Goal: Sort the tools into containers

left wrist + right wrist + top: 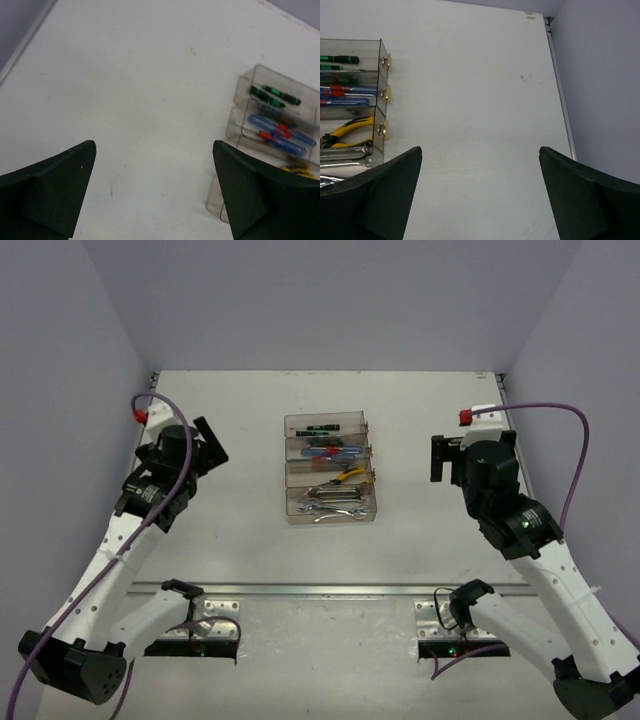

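Centrally on the white table sits a row of four joined clear trays holding, from far to near, black-and-green screwdrivers, blue-and-red screwdrivers, yellow-handled pliers and silver wrenches, while the left jaws and right jaws hover wide open and empty, well apart on either side.

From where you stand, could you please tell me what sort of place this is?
Probably a robotics lab test cell: a left arm and right arm bolted to a white table, plain walls boxing it in, and clear trays of sorted hand tools.
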`<control>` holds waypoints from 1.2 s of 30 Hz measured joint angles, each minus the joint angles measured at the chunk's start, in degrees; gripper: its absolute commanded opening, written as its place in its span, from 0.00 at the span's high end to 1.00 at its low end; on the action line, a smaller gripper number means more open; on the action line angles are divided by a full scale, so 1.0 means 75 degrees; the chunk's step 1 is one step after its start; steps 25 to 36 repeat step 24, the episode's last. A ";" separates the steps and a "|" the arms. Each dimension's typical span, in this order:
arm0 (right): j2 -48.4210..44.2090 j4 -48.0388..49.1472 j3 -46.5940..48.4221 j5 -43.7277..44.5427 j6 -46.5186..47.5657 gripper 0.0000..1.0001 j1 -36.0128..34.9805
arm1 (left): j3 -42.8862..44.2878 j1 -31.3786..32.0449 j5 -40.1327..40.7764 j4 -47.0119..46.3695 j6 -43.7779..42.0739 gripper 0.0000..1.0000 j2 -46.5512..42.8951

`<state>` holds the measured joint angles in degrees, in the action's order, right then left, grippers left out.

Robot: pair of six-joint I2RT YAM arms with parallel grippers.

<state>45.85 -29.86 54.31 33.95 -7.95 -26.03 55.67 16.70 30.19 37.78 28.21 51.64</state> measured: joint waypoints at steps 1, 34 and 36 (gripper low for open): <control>-0.0067 -0.0230 0.0061 0.0027 -0.0225 0.01 0.0045 | 0.0087 -0.0410 -0.0063 -0.0076 -0.0077 0.00 0.0049; -0.1483 -0.1867 -0.0530 0.0422 -0.1986 0.01 0.0103 | -0.1462 -0.0788 -0.0181 -0.1059 -0.0471 0.00 -0.1505; -0.1483 -0.1867 -0.0530 0.0422 -0.1986 0.01 0.0103 | -0.1462 -0.0788 -0.0181 -0.1059 -0.0471 0.00 -0.1505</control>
